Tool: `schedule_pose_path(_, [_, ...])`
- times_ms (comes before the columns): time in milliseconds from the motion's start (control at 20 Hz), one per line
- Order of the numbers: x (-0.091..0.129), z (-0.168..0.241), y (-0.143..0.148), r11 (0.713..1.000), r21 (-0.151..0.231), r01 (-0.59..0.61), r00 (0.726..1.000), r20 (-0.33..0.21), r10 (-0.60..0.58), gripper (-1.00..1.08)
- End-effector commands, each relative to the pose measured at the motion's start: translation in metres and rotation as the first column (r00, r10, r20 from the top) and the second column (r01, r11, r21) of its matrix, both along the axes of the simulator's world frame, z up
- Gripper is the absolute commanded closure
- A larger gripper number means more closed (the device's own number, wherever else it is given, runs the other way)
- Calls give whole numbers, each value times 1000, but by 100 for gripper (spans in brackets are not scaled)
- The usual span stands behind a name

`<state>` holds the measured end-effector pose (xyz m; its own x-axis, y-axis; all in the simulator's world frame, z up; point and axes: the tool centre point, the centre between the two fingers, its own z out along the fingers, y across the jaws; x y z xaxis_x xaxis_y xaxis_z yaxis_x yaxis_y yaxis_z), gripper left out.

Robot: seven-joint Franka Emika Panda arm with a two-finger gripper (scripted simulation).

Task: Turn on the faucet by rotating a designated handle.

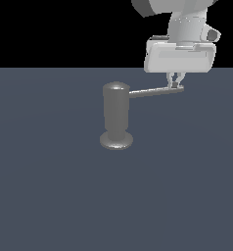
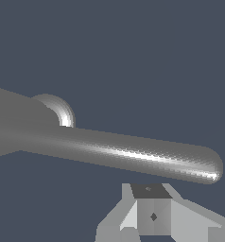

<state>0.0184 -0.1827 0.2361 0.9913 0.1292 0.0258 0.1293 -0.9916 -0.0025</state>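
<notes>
Smooth grey rod handle (image 1: 152, 91) on domed cylindrical faucet (image 1: 116, 115)

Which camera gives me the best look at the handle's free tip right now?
The wrist view: the handle fills the frame, and its rounded tip is sharp and unobstructed. The exterior view shows the whole rod sticking out from the faucet, but small, with the end effector right at its tip, partly covering it.
</notes>
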Motion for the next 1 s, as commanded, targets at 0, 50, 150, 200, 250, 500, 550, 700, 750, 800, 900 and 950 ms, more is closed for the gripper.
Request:
schedule_pose_path(0, [-5,-14,-27,999,-6,38,999,-24,-39,108])
schedule_pose_path(50, [-3,-15,-29,999,-6,39,999,-25,-39,108])
schedule_pose_path(150, [5,-1,-8,1000,-1,7,1000,-3,-7,108])
schedule_pose_path(200, [8,-2,-7,1000,-1,8,1000,-4,-8,108])
schedule_pose_path(250, [11,-2,-7,1000,-1,9,1000,-4,-9,108])
schedule_pose_path(500, [26,-3,-4,1000,-1,12,1000,-6,-12,108])
schedule_pose_path(550, [29,-3,-4,1000,-1,12,1000,-7,-12,108])
schedule_pose_path(700, [38,-4,-2,1000,-2,14,1000,-8,-14,108])
schedule_pose_path(750, [41,-4,-2,1000,-2,15,1000,-8,-15,108])
schedule_pose_path(800, [43,-5,-1,1000,-2,15,1000,-9,-15,108])
schedule_pose_path(900, [49,-5,0,1000,-2,16,1000,-9,-16,108])
schedule_pose_path(950, [52,-5,0,1000,-2,17,1000,-10,-17,108])
